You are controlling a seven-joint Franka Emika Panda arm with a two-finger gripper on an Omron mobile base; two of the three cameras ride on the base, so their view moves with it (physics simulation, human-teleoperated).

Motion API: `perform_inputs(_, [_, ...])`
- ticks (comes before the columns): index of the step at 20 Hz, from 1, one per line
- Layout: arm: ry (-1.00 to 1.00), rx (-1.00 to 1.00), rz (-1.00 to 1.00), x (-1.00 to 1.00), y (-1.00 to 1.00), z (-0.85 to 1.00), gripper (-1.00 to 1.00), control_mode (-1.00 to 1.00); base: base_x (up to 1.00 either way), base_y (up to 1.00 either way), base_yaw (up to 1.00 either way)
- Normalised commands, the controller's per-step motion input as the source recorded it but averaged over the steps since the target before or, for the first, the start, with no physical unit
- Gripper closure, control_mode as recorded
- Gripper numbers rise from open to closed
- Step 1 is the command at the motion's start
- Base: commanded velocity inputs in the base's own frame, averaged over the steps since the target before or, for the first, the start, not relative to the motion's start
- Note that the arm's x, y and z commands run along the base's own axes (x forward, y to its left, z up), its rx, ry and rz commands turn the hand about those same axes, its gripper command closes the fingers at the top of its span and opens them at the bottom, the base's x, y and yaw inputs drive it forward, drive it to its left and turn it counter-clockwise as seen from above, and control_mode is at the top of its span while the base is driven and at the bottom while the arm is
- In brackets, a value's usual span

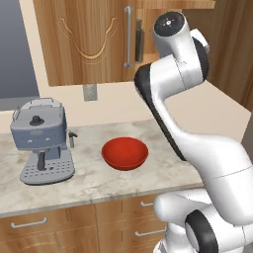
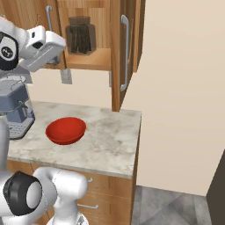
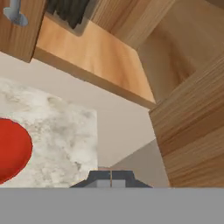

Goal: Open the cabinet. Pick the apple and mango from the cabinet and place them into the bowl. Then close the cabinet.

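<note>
Cabinet (image 2: 88, 35) opening is my step in hand: its right door (image 2: 127, 52) stands swung out, the left one (image 1: 84, 39) shut. My end effector (image 3: 111, 178), closed on nothing, hovers beside it. Next calls for finding fruit; the right base view shows a dark jar (image 2: 80, 38) inside. The bowl (image 1: 125, 153) waits empty on the tabletop (image 1: 99, 183).

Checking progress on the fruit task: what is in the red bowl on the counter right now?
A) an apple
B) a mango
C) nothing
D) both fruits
C: the bowl sits on the marble counter with only its bare red inside showing in both base views, while the right door of the cabinet already stands open.
</note>
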Motion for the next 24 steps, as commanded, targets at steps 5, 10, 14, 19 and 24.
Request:
perform_inputs(5, [-0.04,0.31,0.32,0.01,0.13,-0.05,1.00,-1.00,0.00,0.00,0.00])
perform_inputs(10, [-0.17,0.34,0.23,0.02,0.14,-0.01,1.00,-1.00,0.00,0.00,0.00])
perform_inputs(14, [-0.17,0.25,0.23,0.11,0.31,-0.11,1.00,-1.00,0.00,0.00,0.00])
perform_inputs(19, [-0.18,0.04,0.21,0.06,0.58,-0.23,1.00,-1.00,0.00,0.00,0.00])
perform_inputs(24, [-0.03,0.00,0.04,0.20,0.58,-0.04,-1.00,-1.00,0.00,0.00,0.00])
